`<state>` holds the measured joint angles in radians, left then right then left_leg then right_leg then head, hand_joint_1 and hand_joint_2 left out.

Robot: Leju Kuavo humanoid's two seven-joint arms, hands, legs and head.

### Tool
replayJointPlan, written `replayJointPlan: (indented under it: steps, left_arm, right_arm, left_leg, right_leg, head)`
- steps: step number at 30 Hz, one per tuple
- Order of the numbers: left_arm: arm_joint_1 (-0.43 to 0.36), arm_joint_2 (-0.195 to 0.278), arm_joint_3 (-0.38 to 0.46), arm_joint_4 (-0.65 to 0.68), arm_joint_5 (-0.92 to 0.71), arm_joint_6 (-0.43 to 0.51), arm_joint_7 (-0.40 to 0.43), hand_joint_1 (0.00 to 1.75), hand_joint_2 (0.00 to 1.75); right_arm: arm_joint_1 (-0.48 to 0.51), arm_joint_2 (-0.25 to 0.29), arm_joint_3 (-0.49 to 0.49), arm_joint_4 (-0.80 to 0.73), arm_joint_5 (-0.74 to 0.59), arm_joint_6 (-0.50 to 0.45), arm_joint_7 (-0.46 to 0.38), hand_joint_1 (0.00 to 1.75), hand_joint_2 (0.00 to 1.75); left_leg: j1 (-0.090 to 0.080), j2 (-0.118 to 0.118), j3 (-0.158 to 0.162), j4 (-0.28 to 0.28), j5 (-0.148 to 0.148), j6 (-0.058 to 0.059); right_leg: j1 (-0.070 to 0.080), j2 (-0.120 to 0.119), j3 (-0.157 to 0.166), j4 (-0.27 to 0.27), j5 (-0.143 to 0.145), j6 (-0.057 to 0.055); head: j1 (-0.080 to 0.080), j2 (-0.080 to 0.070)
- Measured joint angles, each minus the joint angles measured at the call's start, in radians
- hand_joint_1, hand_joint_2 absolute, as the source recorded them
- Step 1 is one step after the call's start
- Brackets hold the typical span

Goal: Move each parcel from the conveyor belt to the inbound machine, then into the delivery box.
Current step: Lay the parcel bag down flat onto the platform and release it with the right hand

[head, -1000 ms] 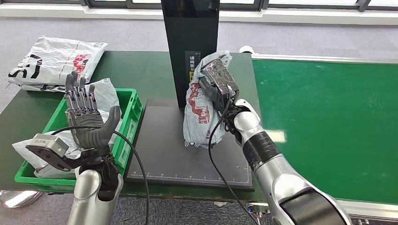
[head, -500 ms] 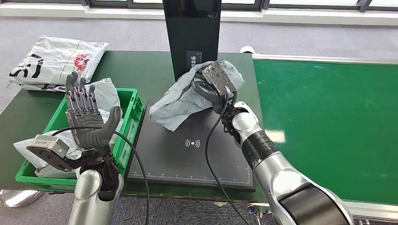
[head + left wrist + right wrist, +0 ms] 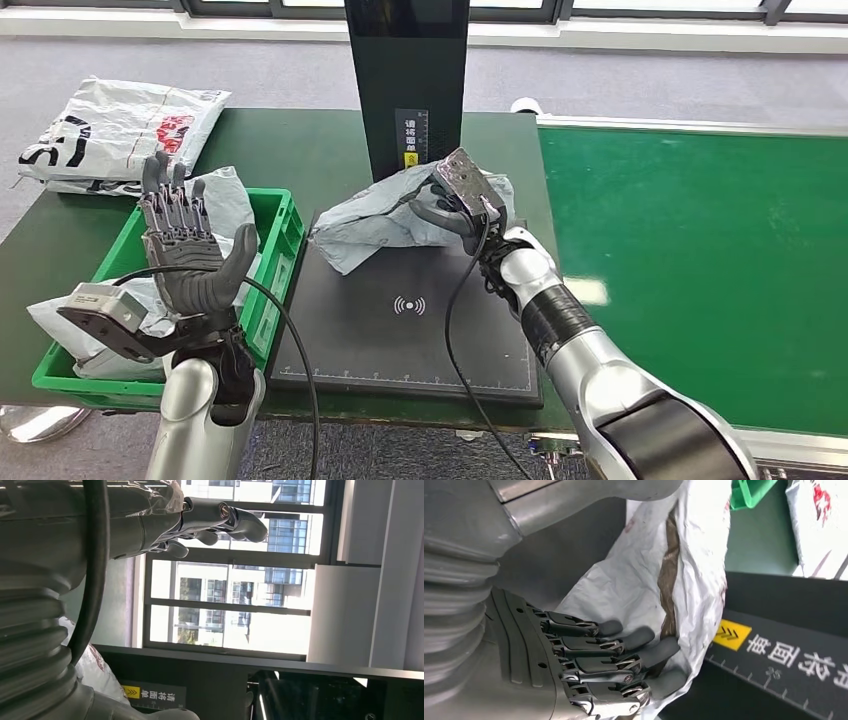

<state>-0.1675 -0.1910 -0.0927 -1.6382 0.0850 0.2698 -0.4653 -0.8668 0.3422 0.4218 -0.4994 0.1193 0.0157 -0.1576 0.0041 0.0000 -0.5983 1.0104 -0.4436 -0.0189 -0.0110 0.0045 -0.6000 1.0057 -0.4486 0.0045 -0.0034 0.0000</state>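
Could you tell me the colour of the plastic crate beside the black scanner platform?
Green crate, clearest in the head view.

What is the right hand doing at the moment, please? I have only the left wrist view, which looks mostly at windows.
Observer: The right hand holds a white parcel over the far end of the machine's black plate. I cannot tell whether the parcel touches it.
Operator: Thank you. Is the left hand carrying anything?
Observer: No. The left hand is raised beside the green crate, with its fingers spread and nothing in them.
Operator: Is anything in that crate already?
Observer: Yes, white bags lie in it.
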Motion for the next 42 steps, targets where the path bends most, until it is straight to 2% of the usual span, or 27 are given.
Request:
replayJointPlan:
  steps: [8,11,14,17,20,26,34,36,39,42]
  left_arm:
    - [0.022,0.001,0.000,-0.008,-0.007,0.018,-0.001,0.00,1.75]
    - [0.054,0.005,0.000,-0.025,-0.017,0.022,-0.010,0.00,1.75]
    - [0.084,0.009,0.004,-0.045,-0.020,0.022,-0.021,0.00,1.75]
    - [0.098,0.011,0.006,-0.056,-0.020,0.020,-0.023,0.00,1.75]
    - [0.105,0.012,0.006,-0.062,-0.023,0.020,-0.023,0.00,1.75]
    - [0.138,0.013,0.027,-0.087,-0.035,0.014,-0.023,0.00,1.75]
    - [0.170,0.013,0.043,-0.124,-0.045,0.005,-0.019,0.00,1.75]
    - [0.189,0.013,0.045,-0.133,-0.083,-0.004,-0.001,0.00,1.75]
    - [0.214,0.016,0.042,-0.137,-0.240,0.000,0.043,0.00,1.75]
    - [0.220,0.017,0.031,-0.134,-0.359,0.014,0.070,0.00,1.75]
  right_arm:
    - [0.086,-0.035,-0.040,-0.107,-0.023,0.028,-0.067,0.00,1.75]
    - [0.181,-0.065,-0.067,-0.258,-0.050,0.024,-0.089,0.00,1.75]
    - [0.286,-0.100,-0.094,-0.457,-0.068,0.021,-0.080,0.00,1.75]
    - [0.352,-0.120,-0.107,-0.584,-0.072,0.018,-0.075,0.00,1.75]
    - [0.425,-0.134,-0.134,-0.722,-0.076,-0.015,-0.109,0.00,1.75]
    - [0.682,-0.157,-0.232,-1.106,-0.075,-0.084,-0.184,0.00,1.75]
    - [0.853,-0.163,-0.271,-1.315,-0.084,-0.093,-0.212,0.00,1.75]
    - [0.910,-0.163,-0.280,-1.353,-0.102,-0.099,-0.237,0.00,1.75]
    - [1.002,-0.160,-0.304,-1.416,-0.127,-0.104,-0.274,0.00,1.75]
    - [1.050,-0.154,-0.338,-1.466,-0.138,-0.094,-0.280,0.00,1.75]
  left_leg:
    - [0.000,0.000,0.000,0.000,0.000,0.000]
    - [0.000,-0.002,-0.001,0.000,0.000,0.000]
    - [0.000,-0.002,-0.002,0.000,-0.001,0.001]
    - [0.000,-0.002,-0.002,0.000,-0.002,0.001]
    - [0.000,-0.003,-0.002,0.000,-0.002,0.001]
    - [0.000,-0.005,-0.002,0.000,-0.004,0.000]
    - [0.000,-0.003,-0.001,0.000,-0.006,0.000]
    - [0.000,-0.004,-0.001,0.000,-0.006,0.000]
    - [0.000,-0.004,-0.001,0.000,-0.007,0.000]
    - [0.000,-0.003,-0.001,0.000,-0.008,0.001]
  right_leg:
    - [0.000,0.000,0.000,0.000,0.000,0.000]
    - [0.000,-0.001,0.000,-0.001,-0.001,0.000]
    - [0.000,-0.002,0.000,-0.001,-0.001,0.000]
    - [0.000,-0.001,-0.001,-0.001,-0.001,0.000]
    - [0.000,-0.003,0.000,-0.001,-0.001,0.000]
    - [0.000,-0.004,0.001,-0.001,-0.004,0.000]
    - [0.000,-0.003,0.001,-0.001,-0.005,0.000]
    - [0.000,-0.004,0.002,-0.001,-0.006,0.000]
    - [0.000,-0.004,0.001,-0.001,-0.006,0.000]
    - [-0.001,-0.003,0.001,-0.001,-0.007,0.000]
  head:
    - [0.000,0.000]
    - [0.000,0.000]
    - [0.000,0.000]
    - [0.000,0.000]
    - [0.000,0.000]
    - [0.000,0.000]
    - [0.000,0.000]
    - [0.000,0.000]
    - [0.000,0.000]
    - [0.000,0.000]
